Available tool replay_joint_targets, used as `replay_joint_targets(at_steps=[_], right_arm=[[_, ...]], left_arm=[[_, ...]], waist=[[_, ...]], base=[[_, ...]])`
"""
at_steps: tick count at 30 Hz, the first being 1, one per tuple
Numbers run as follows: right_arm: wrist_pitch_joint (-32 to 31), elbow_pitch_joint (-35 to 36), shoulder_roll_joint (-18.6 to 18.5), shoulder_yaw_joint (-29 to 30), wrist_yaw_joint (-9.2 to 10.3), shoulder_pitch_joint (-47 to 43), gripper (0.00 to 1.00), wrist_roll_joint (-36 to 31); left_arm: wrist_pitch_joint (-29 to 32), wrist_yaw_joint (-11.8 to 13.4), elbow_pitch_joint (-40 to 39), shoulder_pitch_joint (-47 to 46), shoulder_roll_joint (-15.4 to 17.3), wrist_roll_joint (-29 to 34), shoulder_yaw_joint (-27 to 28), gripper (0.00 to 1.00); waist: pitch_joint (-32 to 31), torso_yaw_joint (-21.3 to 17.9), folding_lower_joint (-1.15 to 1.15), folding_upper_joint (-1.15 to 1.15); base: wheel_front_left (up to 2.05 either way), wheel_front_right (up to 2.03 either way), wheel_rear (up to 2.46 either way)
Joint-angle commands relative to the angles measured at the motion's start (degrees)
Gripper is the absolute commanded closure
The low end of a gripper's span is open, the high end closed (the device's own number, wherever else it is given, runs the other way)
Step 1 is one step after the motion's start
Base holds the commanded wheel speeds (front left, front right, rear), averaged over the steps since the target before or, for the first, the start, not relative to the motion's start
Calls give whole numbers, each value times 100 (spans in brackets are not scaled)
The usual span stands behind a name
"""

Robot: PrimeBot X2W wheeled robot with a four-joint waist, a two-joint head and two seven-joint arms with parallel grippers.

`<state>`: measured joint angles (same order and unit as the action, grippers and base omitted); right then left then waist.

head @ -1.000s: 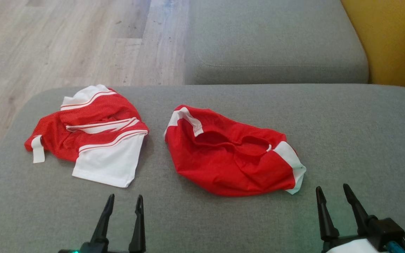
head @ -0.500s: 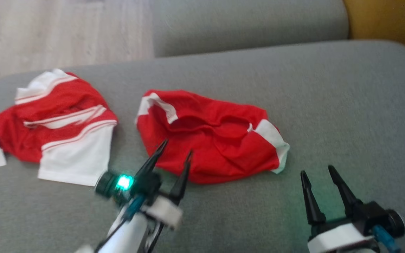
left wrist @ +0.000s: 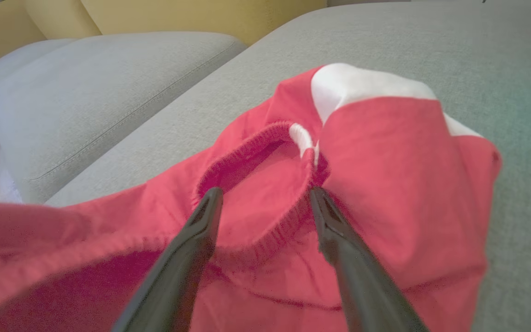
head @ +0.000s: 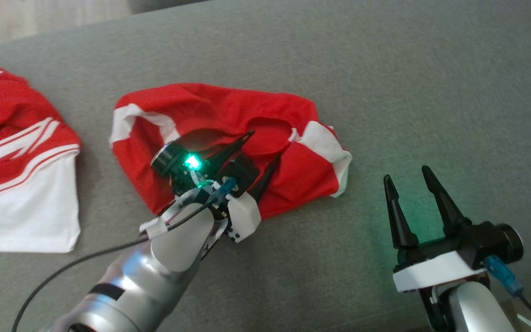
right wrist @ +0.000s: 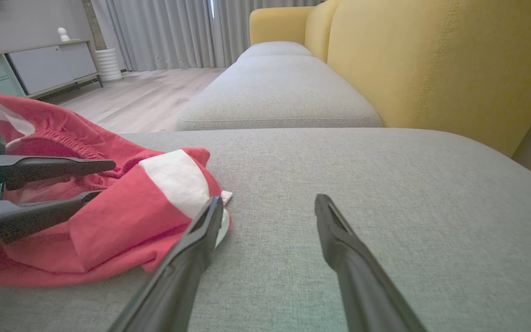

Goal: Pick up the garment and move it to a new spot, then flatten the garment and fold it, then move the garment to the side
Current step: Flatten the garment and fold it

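The dark fingers of my left gripper [head: 265, 145] stand spread wide, gripping nothing, tips at the ribbed waistband [left wrist: 247, 152] of the crumpled red shorts with white side panels [head: 228, 101]; whether they touch cloth I cannot tell. At far left, a red-and-white striped garment [head: 16, 184] is cut off at the view's edge. The shorts lie mid-cushion, long axis left to right, my forearm [head: 155, 272] hiding their near hem. Rightward, my right gripper [head: 406, 173] hovers just as wide, empty, over bare grey fabric sofa cushion [head: 454, 83].
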<state>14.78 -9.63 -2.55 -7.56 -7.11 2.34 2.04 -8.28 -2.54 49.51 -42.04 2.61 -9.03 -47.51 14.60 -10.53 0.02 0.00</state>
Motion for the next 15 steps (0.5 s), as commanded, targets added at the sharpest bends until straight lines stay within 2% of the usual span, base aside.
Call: replay_joint_targets(at_steps=[1, 6, 15], right_arm=[[22, 178, -32, -166, -37, 179, 0, 66], [22, 163, -32, -211, -37, 186, 0, 107], [22, 131, -32, -246, -37, 133, 0, 107]], left_arm=[[44, 9, -71, -355, 27, -158, -69, 0], [59, 111, -28, -591, 27, -580, -509, 0], [23, 329, 108, -834, 27, -1334, -961, 0]], waist=[[188, -225, -2, 0], [212, -392, -2, 0], [138, -598, -2, 0]], base=[[0, 0, 0], [0, 0, 0], [0, 0, 0]])
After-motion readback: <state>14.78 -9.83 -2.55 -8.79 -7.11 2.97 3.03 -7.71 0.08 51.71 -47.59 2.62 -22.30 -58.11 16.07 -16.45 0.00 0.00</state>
